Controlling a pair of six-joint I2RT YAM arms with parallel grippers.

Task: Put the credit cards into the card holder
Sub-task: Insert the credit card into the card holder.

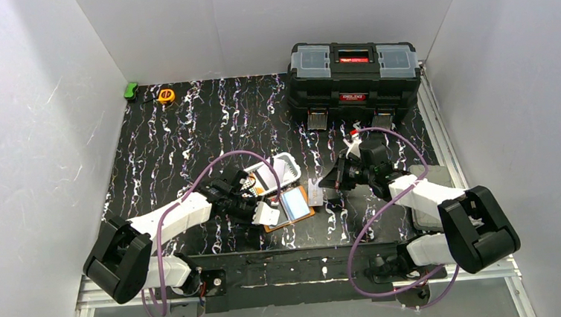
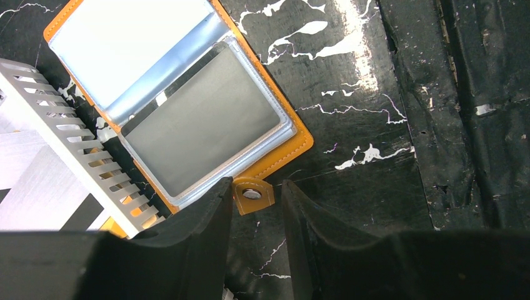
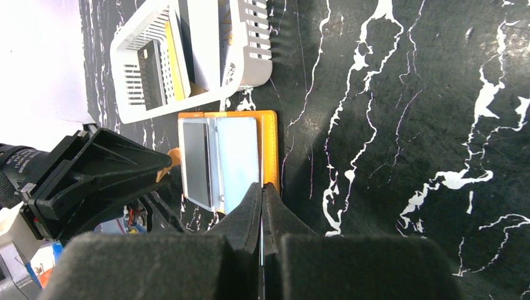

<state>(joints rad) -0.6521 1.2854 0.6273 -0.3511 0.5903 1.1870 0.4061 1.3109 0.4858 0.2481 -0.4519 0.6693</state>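
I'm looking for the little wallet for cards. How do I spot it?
Find the big black toolbox at the back, then come nearer to the white slotted basket. The card holder lies open and flat just in front of it; only it has an orange border around shiny clear pockets.

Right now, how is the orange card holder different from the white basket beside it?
The card holder is orange; the basket is white plastic. The card holder lies open and flat, showing clear pockets; the basket has raised, slotted walls. The left tool, jaws apart, points at the card holder's snap tab, not the basket. Both sit side by side on the black marbled table.
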